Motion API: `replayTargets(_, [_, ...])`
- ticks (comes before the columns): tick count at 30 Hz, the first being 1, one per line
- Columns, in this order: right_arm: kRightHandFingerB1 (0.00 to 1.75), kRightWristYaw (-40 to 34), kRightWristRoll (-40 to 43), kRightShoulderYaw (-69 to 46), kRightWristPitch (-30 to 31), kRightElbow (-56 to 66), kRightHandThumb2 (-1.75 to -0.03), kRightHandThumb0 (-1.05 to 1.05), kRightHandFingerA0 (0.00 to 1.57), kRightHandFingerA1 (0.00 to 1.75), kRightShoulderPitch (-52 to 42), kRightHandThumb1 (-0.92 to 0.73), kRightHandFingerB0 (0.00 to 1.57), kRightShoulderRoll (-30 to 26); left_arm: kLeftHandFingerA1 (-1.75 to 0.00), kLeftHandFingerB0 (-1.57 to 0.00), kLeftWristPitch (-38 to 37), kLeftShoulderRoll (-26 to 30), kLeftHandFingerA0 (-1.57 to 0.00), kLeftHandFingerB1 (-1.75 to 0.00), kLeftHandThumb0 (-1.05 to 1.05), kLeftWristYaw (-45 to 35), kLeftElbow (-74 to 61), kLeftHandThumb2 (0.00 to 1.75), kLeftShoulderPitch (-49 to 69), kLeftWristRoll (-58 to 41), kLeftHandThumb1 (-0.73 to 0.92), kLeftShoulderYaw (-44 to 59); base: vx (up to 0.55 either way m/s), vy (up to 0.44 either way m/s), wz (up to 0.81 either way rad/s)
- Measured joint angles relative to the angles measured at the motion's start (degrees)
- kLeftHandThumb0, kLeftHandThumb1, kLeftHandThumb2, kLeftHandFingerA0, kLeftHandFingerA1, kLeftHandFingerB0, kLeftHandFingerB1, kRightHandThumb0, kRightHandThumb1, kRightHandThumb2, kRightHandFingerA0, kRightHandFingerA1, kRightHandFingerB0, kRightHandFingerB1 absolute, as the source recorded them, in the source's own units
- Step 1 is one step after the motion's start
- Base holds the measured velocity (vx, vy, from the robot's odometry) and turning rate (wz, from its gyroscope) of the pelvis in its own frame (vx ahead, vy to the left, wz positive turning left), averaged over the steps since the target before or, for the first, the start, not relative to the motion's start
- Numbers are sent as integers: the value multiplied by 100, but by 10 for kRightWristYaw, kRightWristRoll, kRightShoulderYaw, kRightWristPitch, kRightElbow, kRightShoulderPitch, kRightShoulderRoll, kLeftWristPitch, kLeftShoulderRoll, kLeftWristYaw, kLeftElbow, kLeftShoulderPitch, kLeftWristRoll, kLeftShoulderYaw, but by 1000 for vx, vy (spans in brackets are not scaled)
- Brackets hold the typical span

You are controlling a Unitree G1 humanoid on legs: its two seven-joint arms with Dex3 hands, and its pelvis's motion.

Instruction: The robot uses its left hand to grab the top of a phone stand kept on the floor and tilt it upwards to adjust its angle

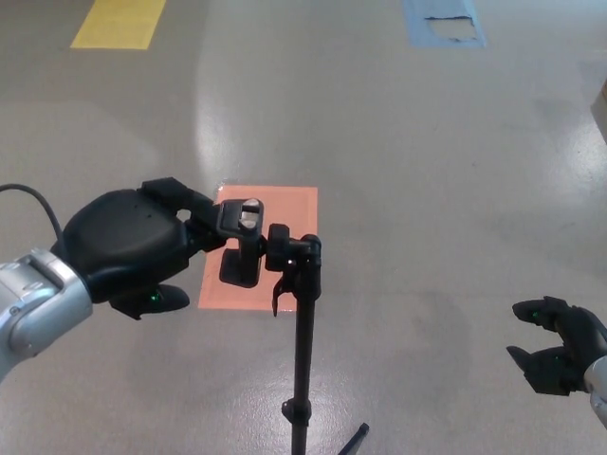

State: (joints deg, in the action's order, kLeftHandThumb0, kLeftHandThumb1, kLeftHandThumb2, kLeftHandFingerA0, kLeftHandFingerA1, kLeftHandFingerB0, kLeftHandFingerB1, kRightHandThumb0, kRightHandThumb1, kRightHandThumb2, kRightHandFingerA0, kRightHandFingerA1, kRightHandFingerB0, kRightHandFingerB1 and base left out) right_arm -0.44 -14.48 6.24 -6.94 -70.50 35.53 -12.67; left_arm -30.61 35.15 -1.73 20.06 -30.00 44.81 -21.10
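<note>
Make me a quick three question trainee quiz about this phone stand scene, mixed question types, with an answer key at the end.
1. True or false: the left hand grips the phone clamp at the top of the phone stand.
2. Multiple choice: the right hand is A) holding the pole, B) open and apart from the stand, C) resting on the orange floor patch.
3. Fill in: the yellow floor marking lies at the picture's upper ____.

Key: 1 false; 2 B; 3 left.

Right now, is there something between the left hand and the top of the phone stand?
Nothing visible. The left hand already has its fingers on the phone stand at its top clamp.
</note>
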Motion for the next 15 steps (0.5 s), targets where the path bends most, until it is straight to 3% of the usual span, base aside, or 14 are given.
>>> replayTargets(15, [33, 1, -2, 2, 4, -2, -63, -30, 44, 42, 8, -75, 28, 0, -31, -14, 20, 0, -22, -33, -28, -17, 105, 62, -80, -12, 61, 19, 0, 0, 0])
